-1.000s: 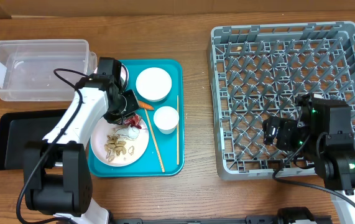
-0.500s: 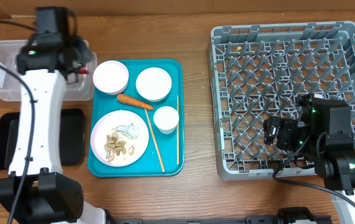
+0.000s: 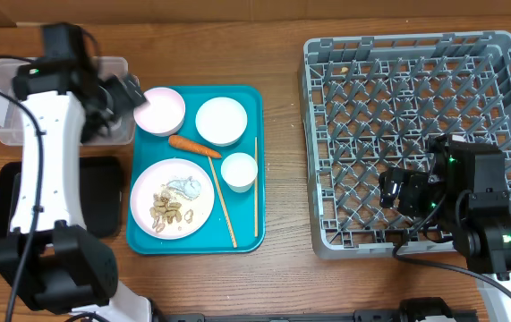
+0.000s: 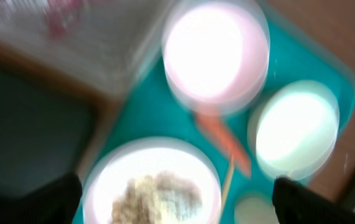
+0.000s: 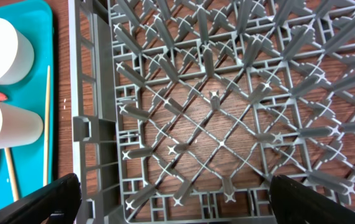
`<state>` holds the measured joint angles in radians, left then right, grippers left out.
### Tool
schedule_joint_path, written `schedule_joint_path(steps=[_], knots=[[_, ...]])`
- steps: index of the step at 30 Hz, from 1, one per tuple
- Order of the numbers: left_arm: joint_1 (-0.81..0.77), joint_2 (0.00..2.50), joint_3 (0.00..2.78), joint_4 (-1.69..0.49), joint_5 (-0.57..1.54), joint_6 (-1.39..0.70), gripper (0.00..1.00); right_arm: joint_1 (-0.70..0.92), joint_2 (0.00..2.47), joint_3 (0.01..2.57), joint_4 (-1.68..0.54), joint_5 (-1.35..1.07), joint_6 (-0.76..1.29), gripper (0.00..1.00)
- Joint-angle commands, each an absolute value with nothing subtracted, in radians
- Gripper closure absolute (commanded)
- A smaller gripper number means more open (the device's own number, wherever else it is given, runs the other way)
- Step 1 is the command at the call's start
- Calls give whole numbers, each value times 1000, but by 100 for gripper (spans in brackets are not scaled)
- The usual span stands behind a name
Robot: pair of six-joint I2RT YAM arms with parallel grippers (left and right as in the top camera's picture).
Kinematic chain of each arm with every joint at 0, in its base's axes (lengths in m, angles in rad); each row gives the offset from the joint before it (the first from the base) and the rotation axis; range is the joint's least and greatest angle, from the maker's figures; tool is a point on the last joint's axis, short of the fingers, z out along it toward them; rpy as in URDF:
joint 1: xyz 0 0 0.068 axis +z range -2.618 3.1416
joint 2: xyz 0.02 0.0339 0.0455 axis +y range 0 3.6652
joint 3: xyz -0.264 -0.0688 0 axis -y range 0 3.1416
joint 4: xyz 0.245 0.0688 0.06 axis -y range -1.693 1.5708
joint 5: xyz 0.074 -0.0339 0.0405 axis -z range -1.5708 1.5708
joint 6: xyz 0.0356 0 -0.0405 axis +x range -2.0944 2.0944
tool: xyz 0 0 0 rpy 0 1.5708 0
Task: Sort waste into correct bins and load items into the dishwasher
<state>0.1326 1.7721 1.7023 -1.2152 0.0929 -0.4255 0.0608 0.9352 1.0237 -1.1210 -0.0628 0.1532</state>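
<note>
My left gripper (image 3: 123, 92) hangs open and empty over the right end of the clear bin (image 3: 22, 107), next to the pink bowl (image 3: 162, 111). The left wrist view is blurred: it shows the pink bowl (image 4: 217, 50), a white bowl (image 4: 295, 127), the carrot (image 4: 224, 137) and the plate of food scraps (image 4: 152, 186) between my fingertips (image 4: 53, 199). On the teal tray (image 3: 246, 224) lie the plate (image 3: 173, 199), carrot (image 3: 192, 145), white bowl (image 3: 221, 121), cup (image 3: 239, 172) and two chopsticks (image 3: 222, 201). My right gripper (image 3: 400, 190) is open over the grey dish rack (image 3: 412, 98), with nothing between its fingers.
A black bin (image 3: 103, 201) sits left of the tray, partly under my left arm. The rack's near-left corner (image 5: 96, 130) fills the right wrist view, with the cup (image 5: 9, 124) and a chopstick (image 5: 46, 124) beyond its wall. A reddish blur (image 4: 59, 18) shows inside the clear bin.
My left arm swung from the plate up to the clear bin, and its jaws have opened. The scrap it carried is no longer in them. The right arm has not moved.
</note>
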Motion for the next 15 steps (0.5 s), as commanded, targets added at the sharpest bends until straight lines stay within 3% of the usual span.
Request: schedule_joint_path(steps=[1, 5, 10, 15], knots=[[10, 1734, 1669, -1362, 164, -499, 0, 66, 932, 1050, -1119, -53, 146, 0], [-92, 1733, 1457, -1316, 103, -607, 0, 66, 932, 1050, -1130, -53, 147, 0], [-105, 1733, 1255, -1139, 115, -707, 0, 66, 932, 1049, -1136, -53, 147, 0], [-105, 1734, 1168, -985, 120, -712, 24, 66, 932, 1050, -1136, -53, 150, 0]])
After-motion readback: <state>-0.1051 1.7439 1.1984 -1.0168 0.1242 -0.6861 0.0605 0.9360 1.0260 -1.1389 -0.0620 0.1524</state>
